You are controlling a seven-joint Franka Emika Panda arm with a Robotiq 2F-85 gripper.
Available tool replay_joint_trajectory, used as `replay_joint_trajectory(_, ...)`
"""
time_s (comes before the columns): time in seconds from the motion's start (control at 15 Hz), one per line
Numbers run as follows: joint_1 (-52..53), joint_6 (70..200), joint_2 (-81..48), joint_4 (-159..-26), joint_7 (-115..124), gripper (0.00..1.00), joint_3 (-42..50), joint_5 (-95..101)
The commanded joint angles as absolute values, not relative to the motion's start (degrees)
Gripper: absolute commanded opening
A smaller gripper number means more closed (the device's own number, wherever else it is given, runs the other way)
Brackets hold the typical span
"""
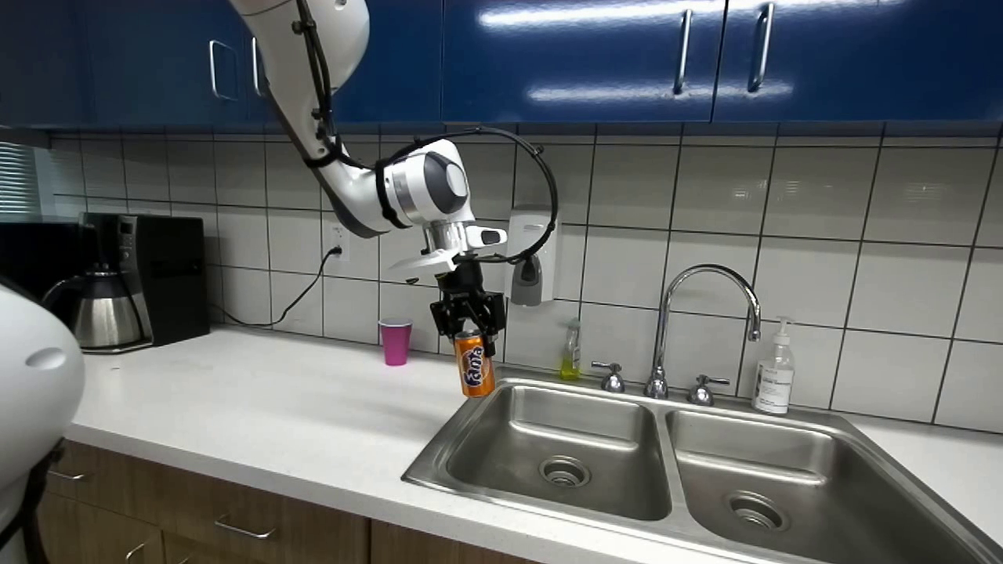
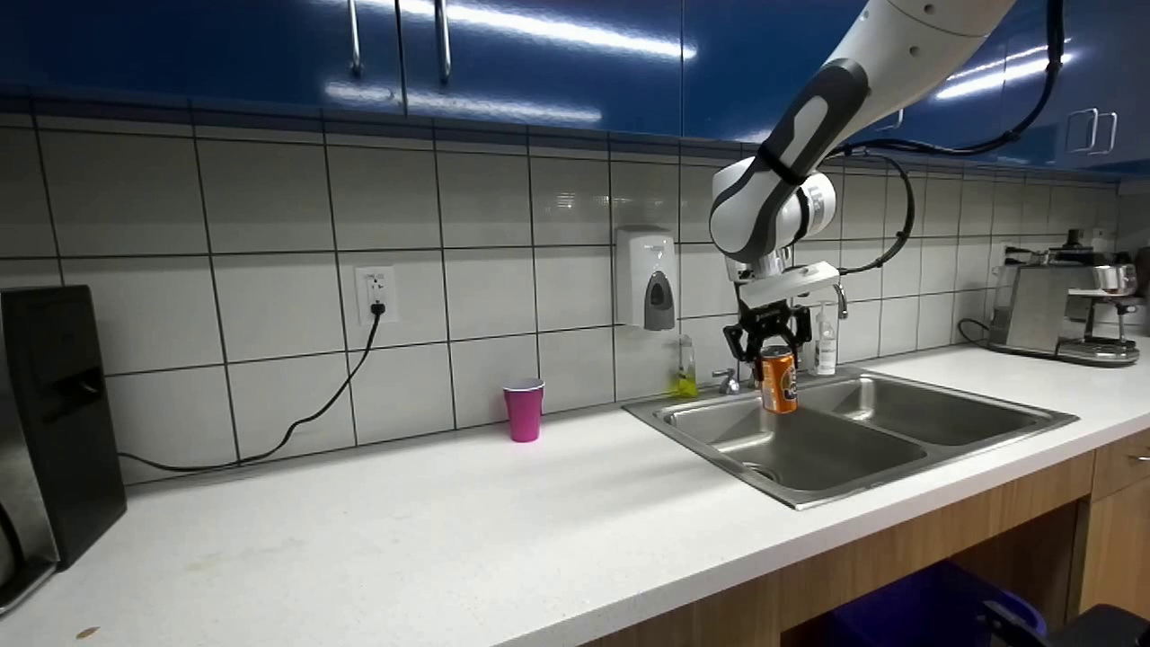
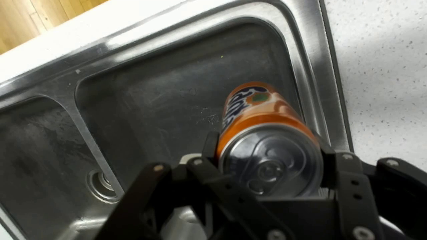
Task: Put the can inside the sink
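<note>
In the wrist view the bottom edge cuts off the claw [image 3: 268, 146], and the can [image 3: 253, 115] hides part of the sink [image 3: 328, 100]. In both exterior views the top edge crops the arm [image 1: 291, 86]; in an exterior view, fine print on the pump bottle [image 1: 774, 384] is illegible

Exterior cameras are facing the back edge of the counter [image 2: 386, 539] aslant from the front: in an exterior view, from nearer the sink [image 1: 675, 470]; in an exterior view, from nearer the black machine [image 2: 65, 431]. Both are sharing sink, cup [image 1: 396, 345]. Wrist camera is looking down, close over sink, front edge crossing its upper left.
</note>
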State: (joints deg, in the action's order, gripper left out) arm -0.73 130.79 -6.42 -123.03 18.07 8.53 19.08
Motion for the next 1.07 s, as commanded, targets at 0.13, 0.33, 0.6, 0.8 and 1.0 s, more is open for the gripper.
replay_joint_trajectory(0.13, -1.6, 130.66, -6.41, -122.94, 18.09, 0.64, 7.65, 19.17)
replay_joint_trajectory(0.33, -1.6, 130.66, -6.41, -122.94, 18.09, 0.64, 7.65, 19.18)
replay_joint_trajectory(0.6, -2.01, 131.73, -7.86, -122.34, 17.56, 0.39, 8.01, 18.88)
replay_joint_trajectory(0.8, -2.6, 133.25, -9.73, -121.73, 17.32, 0.39, 8.55, 18.62)
replay_joint_trajectory(1.0, -3.74, 135.38, -12.1, -120.77, 16.97, 0.39, 9.45, 17.74)
